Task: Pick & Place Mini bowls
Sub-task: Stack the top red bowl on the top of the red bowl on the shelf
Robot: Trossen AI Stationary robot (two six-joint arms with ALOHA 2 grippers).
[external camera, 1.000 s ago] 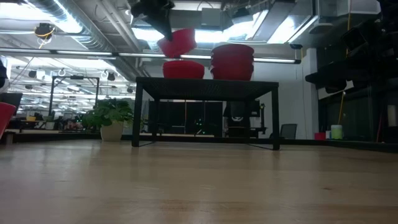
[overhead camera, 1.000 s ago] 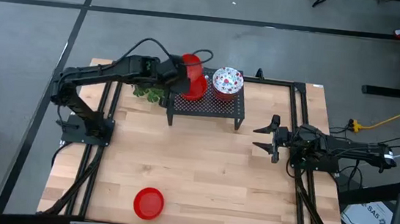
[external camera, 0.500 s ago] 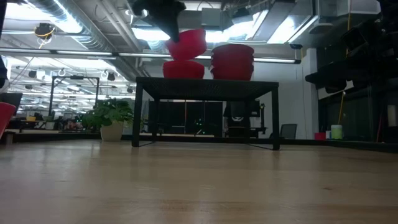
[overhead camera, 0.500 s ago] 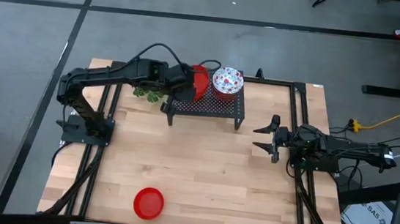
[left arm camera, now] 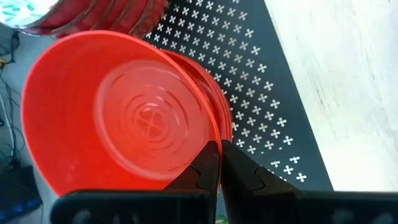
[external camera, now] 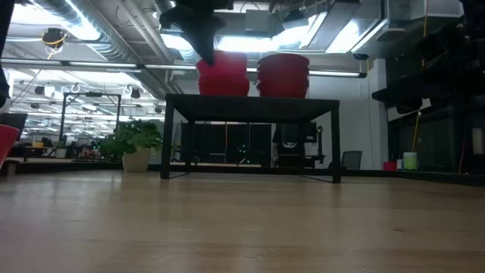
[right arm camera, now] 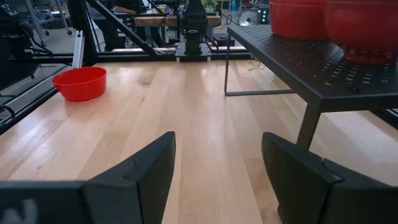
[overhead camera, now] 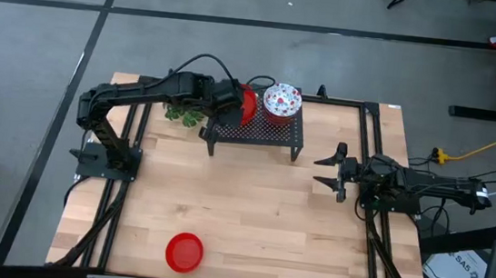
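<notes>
the left gripper (left arm camera: 219, 163) is over the left end of the black rack (overhead camera: 258, 132), its fingers pressed together on the rim of a red bowl (left arm camera: 118, 115). that bowl sits on the red stack (external camera: 223, 76) at the rack's left end; whether it rests fully on the stack cannot be told. just beside it, on the rack's right half, stands a second stack (overhead camera: 281, 103) topped by a white speckled bowl; from table height its lower bowls look red. the rack stands at the far edge of the bench (overhead camera: 260, 204), with a plant (overhead camera: 182, 113) just to its left, under the left arm. one more red bowl, the lone bowl (overhead camera: 184, 252), lies near the bench's near edge, left of middle, well apart from the rack. the right gripper (overhead camera: 325, 170) waits at the right edge of the bench, its fingers spread wide and holding nothing.
</notes>
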